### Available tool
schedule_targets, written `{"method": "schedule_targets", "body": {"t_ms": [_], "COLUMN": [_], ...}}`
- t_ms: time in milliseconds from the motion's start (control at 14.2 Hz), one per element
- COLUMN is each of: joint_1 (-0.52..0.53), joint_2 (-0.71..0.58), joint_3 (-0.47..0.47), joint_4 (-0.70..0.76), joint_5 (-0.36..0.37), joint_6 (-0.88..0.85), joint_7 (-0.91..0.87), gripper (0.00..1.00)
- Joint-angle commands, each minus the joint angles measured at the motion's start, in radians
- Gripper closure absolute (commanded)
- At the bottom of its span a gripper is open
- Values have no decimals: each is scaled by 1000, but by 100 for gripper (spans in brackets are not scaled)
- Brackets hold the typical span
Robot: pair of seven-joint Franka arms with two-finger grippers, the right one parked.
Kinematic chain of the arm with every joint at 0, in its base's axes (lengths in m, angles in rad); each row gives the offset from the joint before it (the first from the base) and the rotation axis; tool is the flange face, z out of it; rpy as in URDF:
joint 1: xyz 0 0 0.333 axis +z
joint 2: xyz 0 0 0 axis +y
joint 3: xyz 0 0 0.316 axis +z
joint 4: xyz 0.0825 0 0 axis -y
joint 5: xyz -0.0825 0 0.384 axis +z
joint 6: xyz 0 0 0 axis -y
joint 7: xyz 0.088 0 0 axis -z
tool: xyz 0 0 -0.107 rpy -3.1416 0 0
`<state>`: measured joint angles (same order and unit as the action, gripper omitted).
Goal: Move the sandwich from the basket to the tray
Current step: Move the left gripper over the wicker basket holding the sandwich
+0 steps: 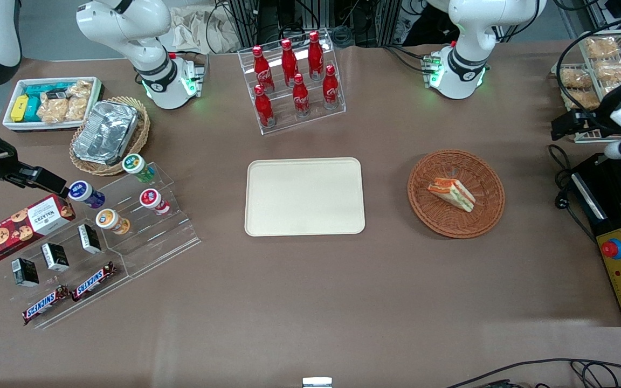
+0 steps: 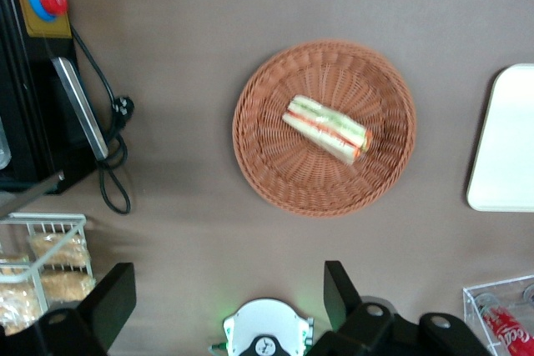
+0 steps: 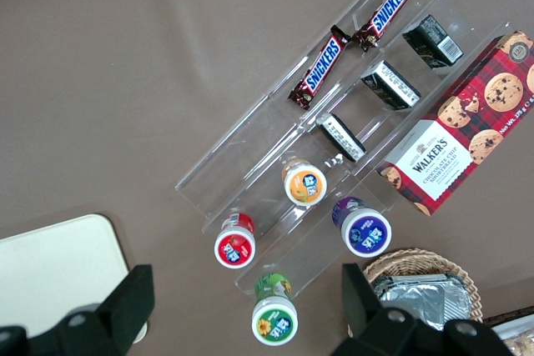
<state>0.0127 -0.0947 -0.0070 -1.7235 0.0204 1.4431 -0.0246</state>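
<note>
Sandwich (image 1: pixel 452 193) lay on its side in the reddish-brown wicker basket (image 1: pixel 484 215), which sat on the brown bench (image 1: pixel 310 285) beside the cream tray (image 1: pixel 304 196), the two apart. High up by the rack of bread bags hung the left arm's gripper (image 2: pixel 225 289), its fingers (image 2: pixel 338 288) spread wide and holding nothing, well clear of the sandwich.
</note>
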Motion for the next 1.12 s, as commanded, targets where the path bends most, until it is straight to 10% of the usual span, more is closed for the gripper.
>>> {"method": "schedule_targets", "body": {"t_ms": [0,422,1055], "joint_1": [6,-2,-19], "joint_2": [-170,-395,-104], "joint_3": [-4,-10,-157], "joint_4": [-267,-778,-771], "joint_5": [-25,-40,-34], "joint_6": [139,590,885], "joint_7": [-40,-173,-742], "gripper": [0,0,0]}}
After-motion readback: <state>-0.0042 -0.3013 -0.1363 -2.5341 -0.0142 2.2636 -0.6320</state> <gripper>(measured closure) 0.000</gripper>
